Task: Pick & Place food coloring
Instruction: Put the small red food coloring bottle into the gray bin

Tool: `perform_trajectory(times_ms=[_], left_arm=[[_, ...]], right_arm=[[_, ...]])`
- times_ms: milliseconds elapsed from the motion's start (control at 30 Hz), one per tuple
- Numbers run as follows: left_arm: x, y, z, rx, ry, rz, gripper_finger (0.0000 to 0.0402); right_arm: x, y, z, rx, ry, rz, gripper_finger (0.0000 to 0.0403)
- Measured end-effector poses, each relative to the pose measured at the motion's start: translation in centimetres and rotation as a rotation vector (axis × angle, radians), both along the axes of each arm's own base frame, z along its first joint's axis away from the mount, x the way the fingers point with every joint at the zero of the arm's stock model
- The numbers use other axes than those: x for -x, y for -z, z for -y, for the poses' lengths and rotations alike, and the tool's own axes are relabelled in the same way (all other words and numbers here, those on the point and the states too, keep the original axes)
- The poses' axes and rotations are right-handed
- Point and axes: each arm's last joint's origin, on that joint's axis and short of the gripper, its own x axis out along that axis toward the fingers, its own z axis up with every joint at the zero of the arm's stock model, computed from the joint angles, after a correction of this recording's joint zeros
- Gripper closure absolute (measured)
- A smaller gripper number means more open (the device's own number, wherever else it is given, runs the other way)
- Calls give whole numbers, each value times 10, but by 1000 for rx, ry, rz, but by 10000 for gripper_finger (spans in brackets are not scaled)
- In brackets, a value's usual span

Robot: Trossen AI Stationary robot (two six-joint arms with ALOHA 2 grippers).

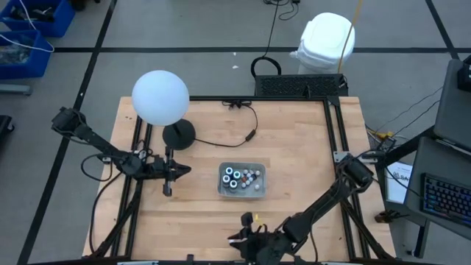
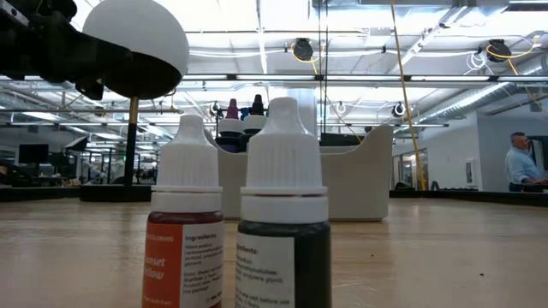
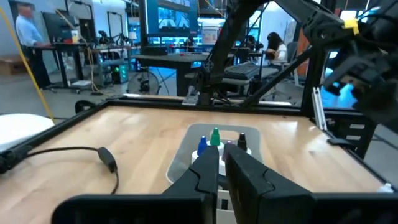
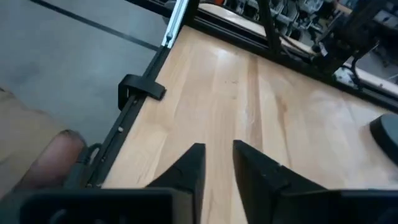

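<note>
At the left of the counter point(image 1: 294, 132), the left tool point(image 1: 174, 171) is held low with its tips aimed toward the tray point(image 1: 222, 188); its fingers are seen shut, seemingly poised for a reach. Beside it a white globe lamp point(image 1: 160, 96) is stood. At mid-counter the food coloring point(image 1: 239, 177) is gathered inside the tray, probably as the collecting point. Two more bottles point(image 2: 235, 214) are shown by the low view, standing upright just beside each other. At the near right the right tool point(image 1: 248, 237) is moving over bare wood, fingers a little apart and empty, as confirmed by its wrist view.
</note>
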Motion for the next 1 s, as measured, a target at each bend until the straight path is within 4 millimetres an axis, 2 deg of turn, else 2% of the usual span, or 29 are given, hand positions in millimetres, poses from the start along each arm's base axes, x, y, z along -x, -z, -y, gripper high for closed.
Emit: perform_trajectory(times_ms=[267,400,767,1000], left_arm=[[0,0,0,-4,0,3,365],[0,-1,0,-32,-2,3,365],[0,-1,0,-84,-6,3,364],[0,-1,0,-79,-6,5,364]], right_arm=[[2,8,-4,-106,3,-34,254],[3,13,-3,-108,9,-50,229],[12,36,2,-171,12,-129,226],[6,60,-5,-188,-37,-134,223]])
